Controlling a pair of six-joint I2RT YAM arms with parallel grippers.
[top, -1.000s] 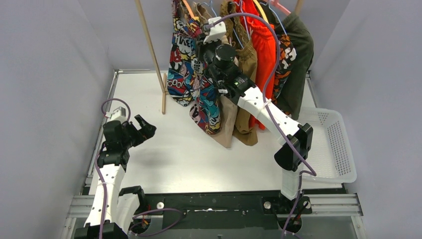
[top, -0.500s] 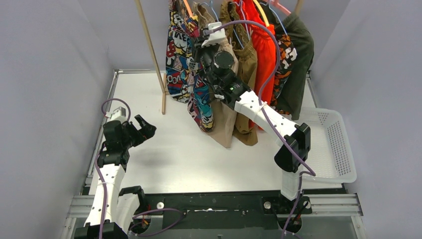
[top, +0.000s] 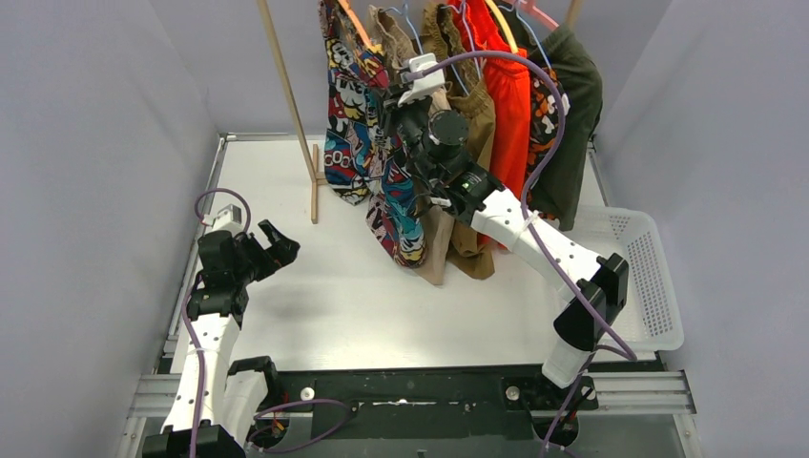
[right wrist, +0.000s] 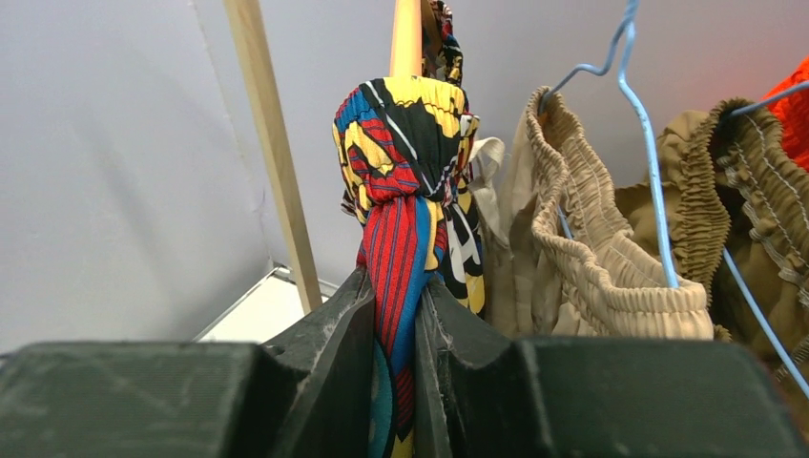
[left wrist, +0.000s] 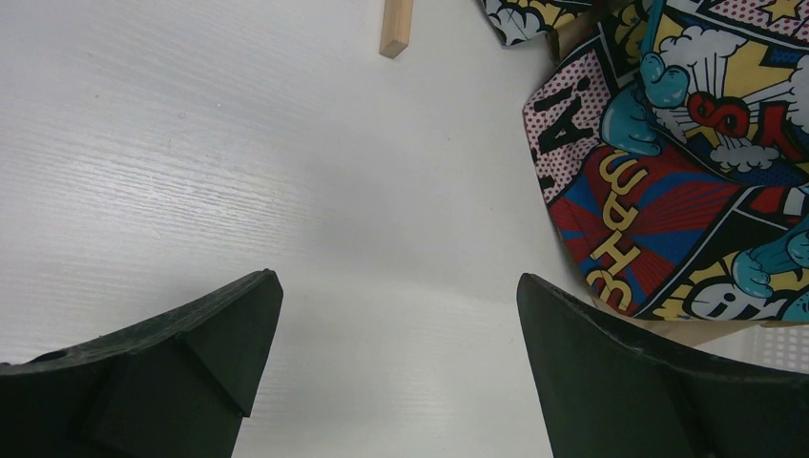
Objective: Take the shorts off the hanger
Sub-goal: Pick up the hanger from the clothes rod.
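Note:
Several pairs of shorts hang on a wooden rack at the back. The comic-print shorts (top: 348, 124) hang at the left end. My right gripper (top: 401, 100) is shut on a bunched fold of the comic-print shorts (right wrist: 405, 191) just below the waistband. Beside them hang the beige shorts (right wrist: 582, 258), the brown shorts (top: 472, 114), the orange-red shorts (top: 508, 86), the camouflage shorts (top: 546, 105) and the dark green shorts (top: 572, 105). My left gripper (top: 272, 246) is open and empty low over the table at the left, its fingers (left wrist: 191, 363) wide apart.
A wooden rack post (top: 291, 105) stands left of the clothes, its foot (left wrist: 396, 29) on the white table. A white basket (top: 634, 277) sits at the right edge. A blue wire hanger (right wrist: 649, 162) carries the beige shorts.
My right arm has moved only a little, its elbow toward the basket, and the comic-print shorts' lower part hangs much as before. The left arm has not moved.

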